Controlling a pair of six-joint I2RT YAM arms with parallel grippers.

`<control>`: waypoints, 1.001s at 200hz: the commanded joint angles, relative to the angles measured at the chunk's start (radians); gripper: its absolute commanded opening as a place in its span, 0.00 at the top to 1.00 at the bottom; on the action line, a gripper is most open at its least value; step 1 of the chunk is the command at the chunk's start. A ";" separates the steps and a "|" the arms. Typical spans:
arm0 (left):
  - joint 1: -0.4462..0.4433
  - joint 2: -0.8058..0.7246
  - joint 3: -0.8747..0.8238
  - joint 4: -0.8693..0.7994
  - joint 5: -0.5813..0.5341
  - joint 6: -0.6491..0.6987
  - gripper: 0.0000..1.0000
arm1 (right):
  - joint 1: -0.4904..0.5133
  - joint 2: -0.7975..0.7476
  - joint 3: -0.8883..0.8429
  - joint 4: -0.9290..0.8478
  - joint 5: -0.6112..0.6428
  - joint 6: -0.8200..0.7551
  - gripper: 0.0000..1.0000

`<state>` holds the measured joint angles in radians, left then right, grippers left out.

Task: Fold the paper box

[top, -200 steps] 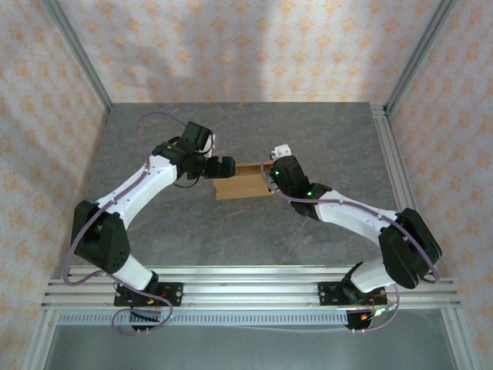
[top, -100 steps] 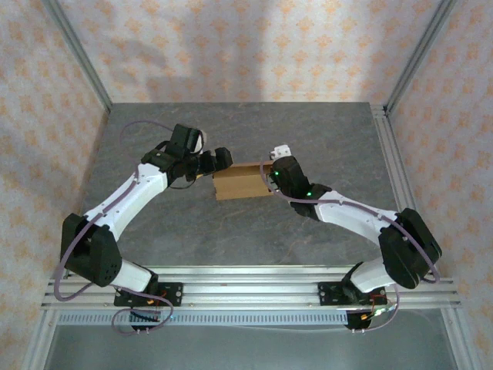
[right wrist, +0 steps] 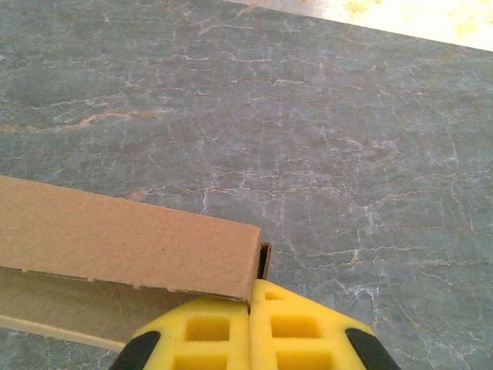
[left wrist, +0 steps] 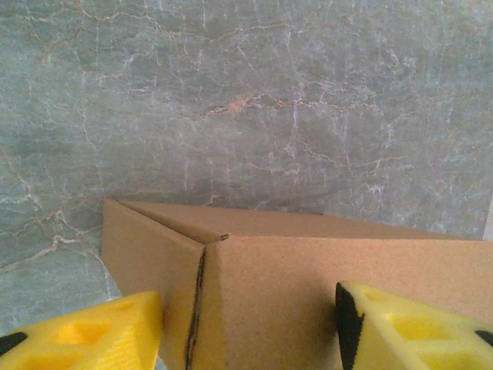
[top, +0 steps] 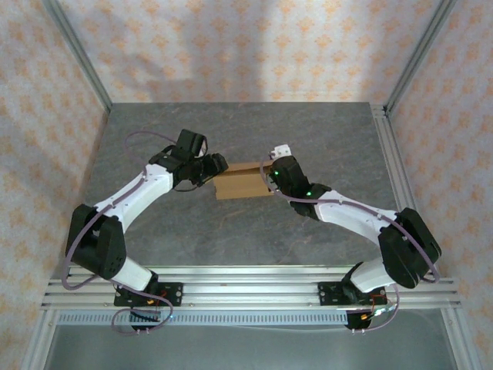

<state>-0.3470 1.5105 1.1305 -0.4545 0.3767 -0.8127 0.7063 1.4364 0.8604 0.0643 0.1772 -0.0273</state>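
The paper box (top: 243, 182) stands mid-table and blocks the straight line between the two arms. The left gripper (top: 216, 168) takes up its left end, fingers (left wrist: 92, 339) apart on either side of a corner. The right gripper (top: 269, 176) takes up its right end, pinched tight on the cardboard edge. The two forearms slant in from the near corners, so both flanks of the box are crowded. The grey table (top: 231, 231) lies bare in front of the box, between the arms, and bare behind it up to the back wall (top: 246, 46). The side rail (top: 387, 162) and the frame posts (top: 77, 54) bound the edges.
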 commanded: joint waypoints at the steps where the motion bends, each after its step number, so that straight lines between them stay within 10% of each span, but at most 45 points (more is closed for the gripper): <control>1: -0.009 0.037 -0.049 -0.033 -0.054 -0.060 0.43 | 0.006 0.026 -0.009 -0.110 0.010 0.027 1.00; 46: -0.009 0.046 -0.059 -0.046 -0.073 -0.054 0.52 | 0.005 -0.042 -0.030 -0.057 -0.008 0.047 0.84; 130: -0.010 0.063 -0.076 -0.036 -0.056 -0.028 0.56 | -0.015 -0.247 -0.119 0.182 -0.088 0.164 0.26; 200: -0.009 0.066 -0.081 -0.034 -0.046 0.002 0.56 | -0.138 -0.039 0.108 -0.127 -0.236 0.584 0.32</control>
<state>-0.3470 1.5215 1.0977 -0.3725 0.3523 -0.8387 0.5900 1.3312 0.9157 0.0772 0.0162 0.3992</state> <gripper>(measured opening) 0.441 0.710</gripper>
